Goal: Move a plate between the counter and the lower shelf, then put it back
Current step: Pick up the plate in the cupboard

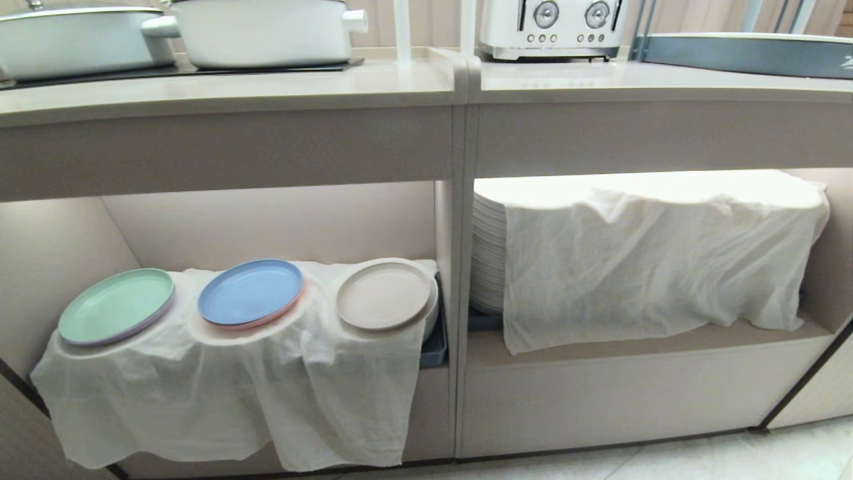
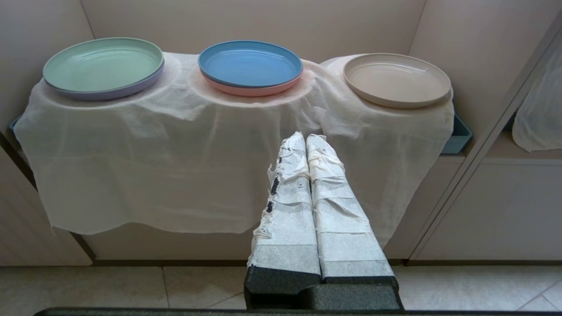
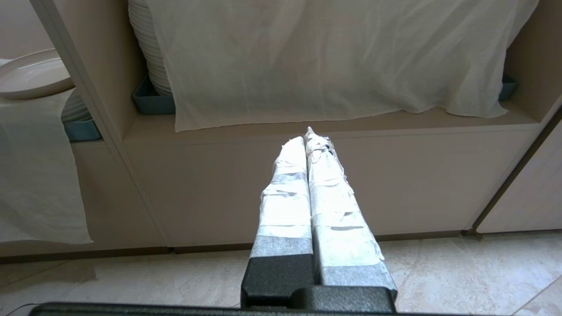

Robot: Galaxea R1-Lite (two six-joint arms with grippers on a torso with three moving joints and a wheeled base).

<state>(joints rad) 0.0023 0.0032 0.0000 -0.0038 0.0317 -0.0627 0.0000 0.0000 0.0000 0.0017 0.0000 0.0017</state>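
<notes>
Your round cream-beige matte plate (image 1: 383,295) rests on the cloth-draped lower shelf (image 1: 436,347); left gripper (image 2: 306,137) and right gripper (image 3: 307,136) both clenched, empty.

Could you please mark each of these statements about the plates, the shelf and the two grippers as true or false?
1. The cream plate sits on the cloth-draped stack in the lower shelf. True.
2. The left gripper holds the cream plate. False: its jaws are shut on nothing, short of the cloth.
3. The blue plate lies between the mint-green plate and the cream plate. True.
4. A plate lies on the counter. False: only pots and a toaster show there.
5. The right gripper is open. False: its jaws are shut.
</notes>
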